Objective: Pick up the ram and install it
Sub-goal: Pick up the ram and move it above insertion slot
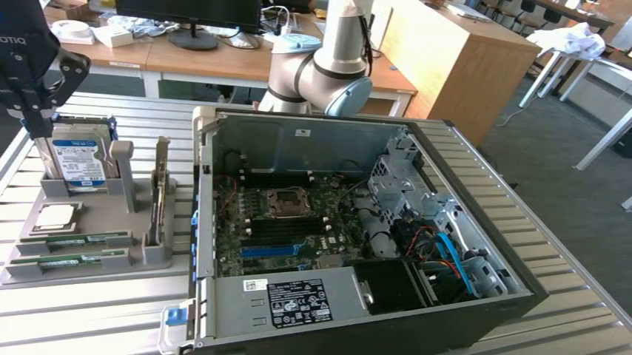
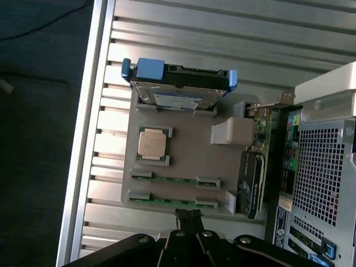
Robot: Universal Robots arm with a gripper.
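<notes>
Gripper (image 1: 38,127) has "OTIQ" readable on its body. Its fingers are pressed together with nothing pinched, and it hangs over the ram end of the grey holder (image 1: 148,255). The ram (image 1: 74,260) lies flat in the holder's slot farthest from the drive, with a second green stick (image 1: 79,239) just beside it and the CPU (image 1: 56,217) next along. Both the drive's blue label and the sticker on the open PC case (image 1: 513,296) are too small to read.

The arm (image 1: 331,70) stands at the back in the exterior view (grey elbow bent), and the hand (image 1: 38,127) hangs at that view's left, pointing down, fingers (image 2: 183,219) pressed together.
</notes>
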